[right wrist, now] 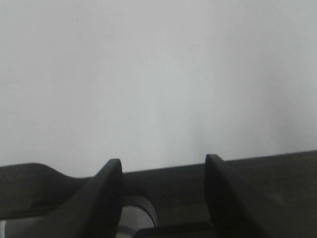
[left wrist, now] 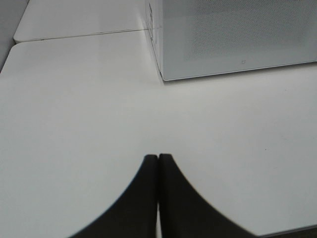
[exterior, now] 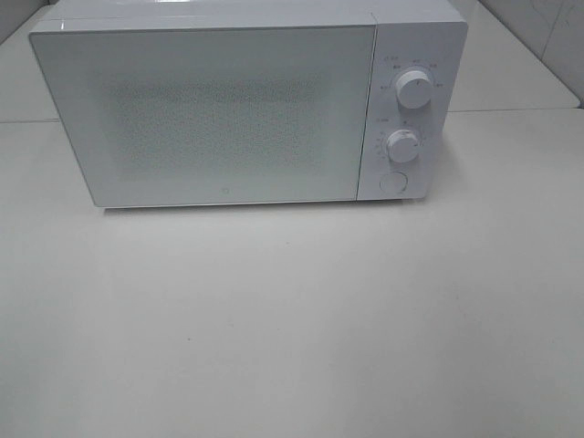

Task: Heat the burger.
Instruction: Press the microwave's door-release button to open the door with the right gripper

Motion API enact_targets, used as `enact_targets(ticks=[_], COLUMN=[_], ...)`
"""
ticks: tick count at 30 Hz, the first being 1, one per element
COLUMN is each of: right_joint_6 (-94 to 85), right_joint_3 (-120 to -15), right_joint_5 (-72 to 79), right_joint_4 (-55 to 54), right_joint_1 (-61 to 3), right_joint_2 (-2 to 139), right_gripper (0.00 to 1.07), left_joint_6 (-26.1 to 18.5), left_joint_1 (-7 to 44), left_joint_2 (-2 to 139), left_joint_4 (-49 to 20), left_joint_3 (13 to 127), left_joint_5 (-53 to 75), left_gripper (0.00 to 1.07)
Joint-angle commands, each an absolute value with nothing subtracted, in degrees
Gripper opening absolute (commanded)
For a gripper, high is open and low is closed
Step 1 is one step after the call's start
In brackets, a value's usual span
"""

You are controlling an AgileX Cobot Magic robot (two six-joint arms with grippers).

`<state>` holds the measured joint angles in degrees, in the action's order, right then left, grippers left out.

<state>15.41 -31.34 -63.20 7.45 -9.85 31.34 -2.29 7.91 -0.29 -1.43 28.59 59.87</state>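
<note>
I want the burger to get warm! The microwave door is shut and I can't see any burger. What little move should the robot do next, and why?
Probably bring the open, empty right gripper up to the control panel on the right side of the microwave. The door is shut, no burger shows, and whether one sits inside cannot be told; both knobs and the round button are there.

L gripper [left wrist: 158,156] jaws pressed together; R gripper [right wrist: 162,159] jaws apart.
</note>
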Motion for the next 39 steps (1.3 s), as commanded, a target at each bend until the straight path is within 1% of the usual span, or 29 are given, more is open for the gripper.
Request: enact_targets(ticks=[1, 2, 4, 5, 7, 11, 13, 39], right_joint_6=[12.9, 12.9, 11.8, 11.8, 10.8, 9.1, 8.3, 7.8], right_joint_3=[-30.2, -30.2, -29.2, -29.2, -29.2, -29.2, -29.2, -29.0], right_joint_5=[-59.7, -59.7, -57.5, -57.5, -57.5, -57.4, -57.4, -57.4], right_joint_4=[7.1, 7.1, 6.2, 6.2, 5.5, 4.2, 3.4, 3.1], right_joint_1=[-9.7, -9.7, -9.7, -9.7, -9.7, -9.7, -9.7, -9.7], right_joint_2=[21.9, 21.9, 15.5, 15.5, 9.6, 4.5, -1.2, -1.2], right_gripper=[0.50, 0.50, 0.50, 0.50, 0.50, 0.50, 0.50, 0.50], left_joint_6=[-2.5, -2.5, -2.5, -2.5, -2.5, -2.5, -2.5, -2.5], left_joint_1=[7.7, 7.7, 7.7, 7.7, 7.7, 7.7, 7.7, 7.7], left_joint_2=[-0.8, -0.8, -0.8, -0.8, -0.8, -0.8, -0.8, -0.7], left_joint_4=[-2.0, -2.0, -2.0, -2.0, -2.0, -2.0, -2.0, -2.1], left_joint_3=[28.4, 28.4, 28.4, 28.4, 28.4, 28.4, 28.4, 28.4], left_joint_5=[59.4, 59.4, 59.4, 59.4, 59.4, 59.4, 59.4, 59.4], left_gripper=[0.00, 0.00, 0.00, 0.00, 0.00, 0.00, 0.00, 0.00])
